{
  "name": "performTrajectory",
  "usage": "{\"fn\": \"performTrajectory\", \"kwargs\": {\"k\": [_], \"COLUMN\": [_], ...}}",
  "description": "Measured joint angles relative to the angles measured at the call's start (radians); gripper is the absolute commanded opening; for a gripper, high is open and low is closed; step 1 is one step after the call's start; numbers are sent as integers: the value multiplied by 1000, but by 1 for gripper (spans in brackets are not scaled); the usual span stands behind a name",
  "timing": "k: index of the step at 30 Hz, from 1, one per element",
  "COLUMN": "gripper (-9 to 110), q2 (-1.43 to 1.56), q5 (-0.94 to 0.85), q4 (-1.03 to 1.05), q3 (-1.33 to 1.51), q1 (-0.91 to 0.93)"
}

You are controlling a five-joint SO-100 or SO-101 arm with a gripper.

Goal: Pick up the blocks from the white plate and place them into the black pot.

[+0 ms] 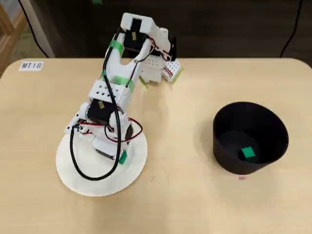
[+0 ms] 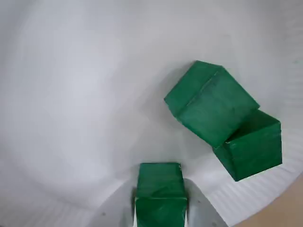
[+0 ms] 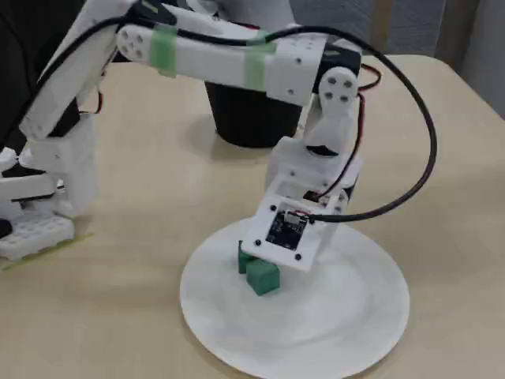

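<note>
- Fingers [image 2: 161,208] pinch one green block [image 2: 160,182] low over our white plate [image 2: 71,94].
- Two more blocks [image 2: 210,106] lie touching beside it.
- We see a fourth block [image 1: 247,153] inside the black pot [image 1: 273,127].

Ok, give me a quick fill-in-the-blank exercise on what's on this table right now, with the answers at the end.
1. The pot already holds ____ green block.
2. In the wrist view, ____ blocks are visible on the plate.
3. In that view, two blocks at the right sit ____ each other.
4. The gripper has its fingers on either side of a ____.

Missing words: one; three; touching; block
</note>
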Motion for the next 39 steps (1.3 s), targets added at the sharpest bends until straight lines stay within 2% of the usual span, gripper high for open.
{"fn": "performTrajectory", "kwargs": {"k": [10, 18, 23, 28, 33, 39], "gripper": [-2, -2, -2, -2, -2, -2], "q2": [23, 328, 557, 922, 956, 904], "q5": [-40, -117, -170, -138, -137, -146], "q4": [0, -110, -196, -491, -621, -715], "q3": [-67, -143, -72, 362, 664, 735], "q1": [0, -57, -244, -508, -723, -891]}}
